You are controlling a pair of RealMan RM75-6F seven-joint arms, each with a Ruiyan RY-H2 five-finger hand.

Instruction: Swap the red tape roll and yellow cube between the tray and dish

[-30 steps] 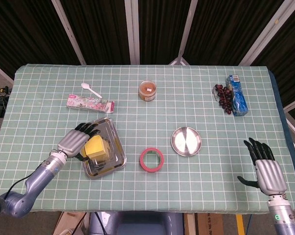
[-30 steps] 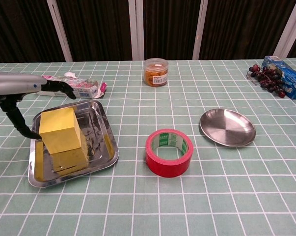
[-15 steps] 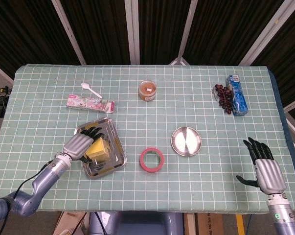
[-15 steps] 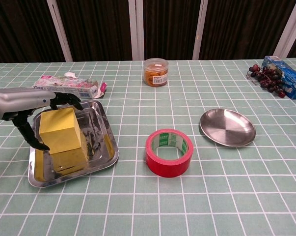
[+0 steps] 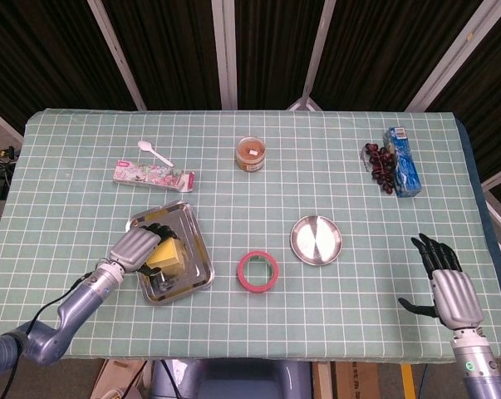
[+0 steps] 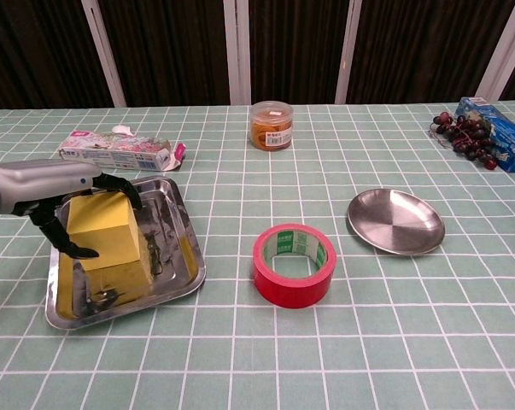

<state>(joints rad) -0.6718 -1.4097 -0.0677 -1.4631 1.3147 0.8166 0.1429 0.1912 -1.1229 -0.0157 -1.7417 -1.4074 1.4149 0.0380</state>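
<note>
The yellow cube (image 5: 170, 254) (image 6: 108, 231) sits in the steel tray (image 5: 197, 243) (image 6: 185, 232) at the left. My left hand (image 5: 135, 247) (image 6: 42, 179) lies over it from the left, fingers curled over its far top edge and thumb against its near left face, gripping it. The red tape roll (image 5: 257, 271) (image 6: 294, 265) lies flat on the cloth between the tray and the empty round steel dish (image 5: 316, 239) (image 6: 395, 222). My right hand (image 5: 449, 284) hovers open near the table's front right edge, only in the head view.
At the back stand an orange-filled jar (image 5: 251, 153) (image 6: 271, 125), a pink snack packet (image 5: 153, 174) (image 6: 112, 147) and a white spoon (image 5: 154, 152). Dark grapes (image 5: 378, 163) (image 6: 464, 137) and a blue box (image 5: 402, 161) (image 6: 500, 132) lie at the back right.
My left hand has come down and closed its fingers and thumb around the yellow cube; the tray has shifted a little. The right hand has barely moved.
</note>
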